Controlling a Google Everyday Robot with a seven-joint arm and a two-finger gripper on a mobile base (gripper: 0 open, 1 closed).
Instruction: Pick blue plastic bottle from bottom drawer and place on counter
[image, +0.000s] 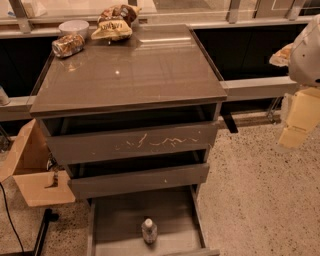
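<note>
1 blue plastic bottle (149, 231) stands well apart from jaws at right.

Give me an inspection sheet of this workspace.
Surface: glossy grey-brown counter, reflective.
Job's things: small clear plastic bottle with white cap, upright in the open bottom drawer.
Clutter: crushed metal can, white bowl and crumpled snack bag at the counter's back left.
Grippers: pale yellowish pincer at far right, well away from the bottle.
Cables: thin black cable on the floor, left.
Surroundings: speckled floor; open cardboard box at left.
</note>
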